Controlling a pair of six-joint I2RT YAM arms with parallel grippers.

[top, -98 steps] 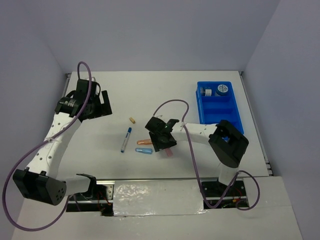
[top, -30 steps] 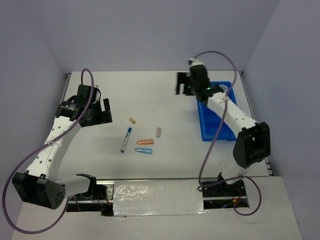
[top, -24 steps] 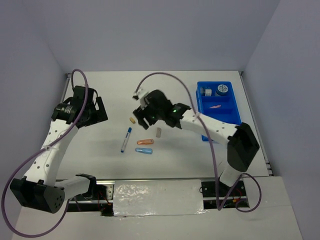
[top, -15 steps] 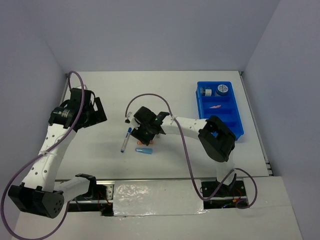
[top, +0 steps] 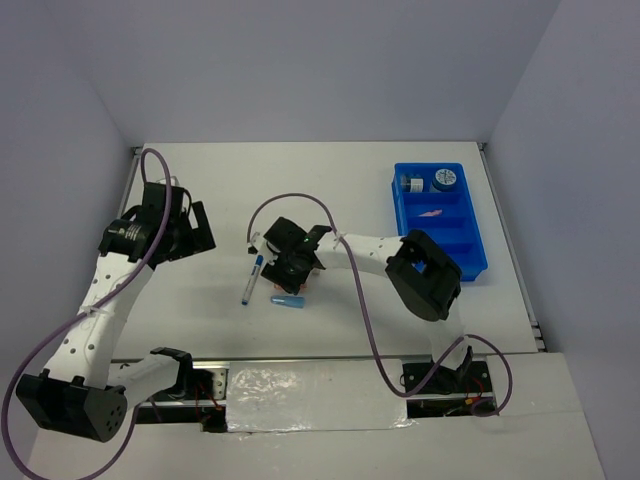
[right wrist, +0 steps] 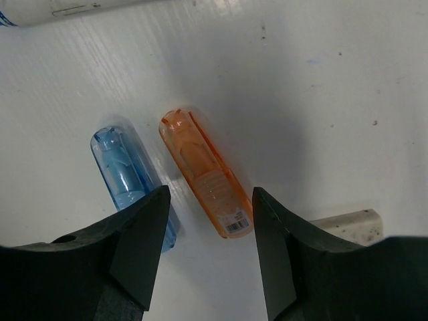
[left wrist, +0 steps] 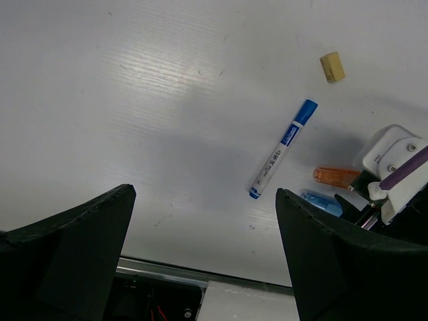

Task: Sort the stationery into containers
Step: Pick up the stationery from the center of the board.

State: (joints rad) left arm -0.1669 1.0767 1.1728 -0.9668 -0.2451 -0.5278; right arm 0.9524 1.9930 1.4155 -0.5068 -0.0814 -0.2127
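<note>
White counter (top: 350,190) now carries one piece fewer: the pink capsule (top: 430,215) lies in the blue tray (top: 472,252), and the right tool (right wrist: 208,249), back from there, hangs spread open astride the orange capsule (right wrist: 205,174), probably next, while the left tool (left wrist: 204,261) waits open.

Left end effector (left wrist: 204,200) and right end effector (right wrist: 208,217) gape.

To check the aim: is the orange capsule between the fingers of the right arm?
Yes, the orange capsule lies on the table in the gap between the two open fingers.
</note>
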